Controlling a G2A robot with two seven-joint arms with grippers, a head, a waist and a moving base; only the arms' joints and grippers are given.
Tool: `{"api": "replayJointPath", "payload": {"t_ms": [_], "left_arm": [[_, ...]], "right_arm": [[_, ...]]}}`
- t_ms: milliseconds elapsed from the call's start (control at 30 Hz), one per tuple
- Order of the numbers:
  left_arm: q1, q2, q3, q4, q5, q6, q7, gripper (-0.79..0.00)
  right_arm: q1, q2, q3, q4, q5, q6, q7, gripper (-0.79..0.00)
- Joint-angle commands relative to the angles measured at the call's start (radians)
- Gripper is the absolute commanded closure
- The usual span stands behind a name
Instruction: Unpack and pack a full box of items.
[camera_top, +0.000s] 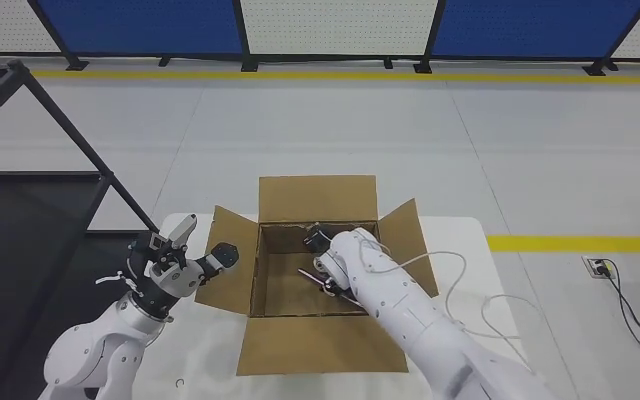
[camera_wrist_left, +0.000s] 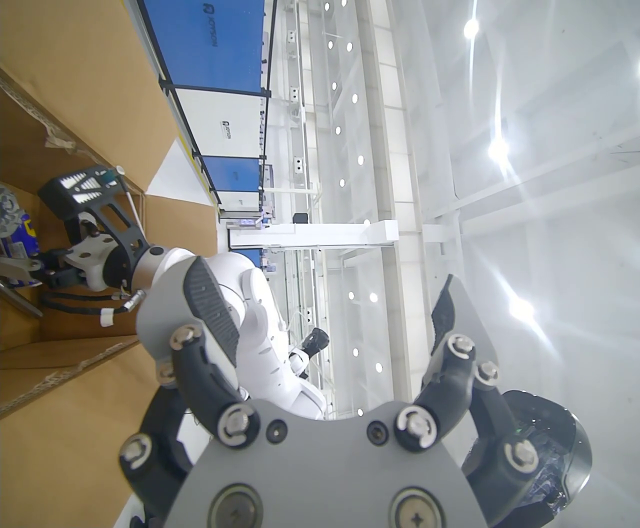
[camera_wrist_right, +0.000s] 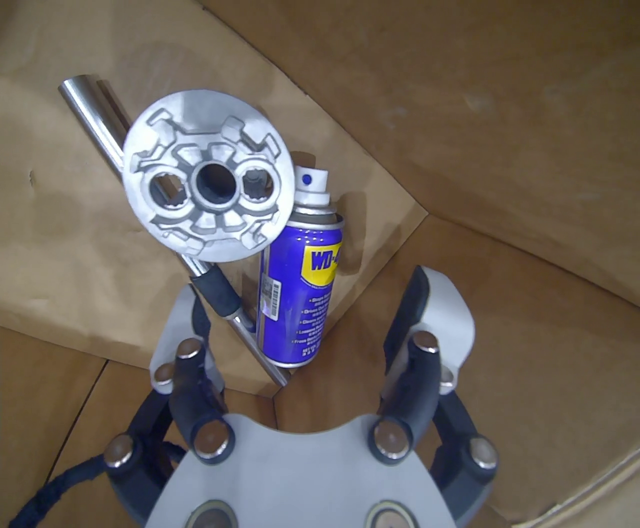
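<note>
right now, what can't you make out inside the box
Top view: the right arm covers the right part of the box floor, so the item count is unclear.
Right wrist view: the metal disc hides the middle of the steel tube.
Left wrist view: the picture's edge cuts off the spray can; its label is too small.

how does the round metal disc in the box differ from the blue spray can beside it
The round grey cast-metal disc is flat, bare and pierced with holes; the blue cylindrical spray can is long, printed, with a white nozzle. The disc overlaps a shiny steel tube; the can sits beside it. Both are inside the brown cardboard box.
</note>
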Motion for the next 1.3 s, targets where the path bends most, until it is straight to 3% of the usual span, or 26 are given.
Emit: {"api": "replayJointPath", "payload": {"t_ms": [0,167,867,967,1067,1133,1267], "left_arm": [[0.000,0.000,0.001,0.000,0.000,-0.001,0.001,-0.785],[0.002,0.001,0.003,-0.002,0.000,-0.003,0.003,-0.785],[0.021,0.005,0.005,-0.016,0.001,-0.016,0.015,-0.785],[0.026,0.006,0.002,-0.019,-0.001,-0.017,0.016,-0.785],[0.029,0.007,-0.001,-0.022,-0.002,-0.018,0.017,-0.785],[0.031,0.007,-0.002,-0.024,-0.003,-0.020,0.017,-0.785],[0.031,0.008,-0.001,-0.025,-0.002,-0.019,0.015,-0.785]], "right_arm": [[0.001,-0.008,-0.001,0.018,-0.004,0.009,-0.005,-0.431],[0.005,-0.026,0.003,0.063,0.000,0.002,-0.022,-0.382],[0.008,-0.074,0.026,0.182,0.011,-0.016,-0.061,-0.379],[0.010,-0.078,0.029,0.192,0.010,-0.017,-0.062,-0.314],[0.013,-0.081,0.033,0.198,0.009,-0.014,-0.070,-0.099],[0.015,-0.083,0.035,0.199,0.006,-0.011,-0.076,0.000],[0.018,-0.084,0.039,0.201,0.001,0.007,-0.090,0.000]]}}
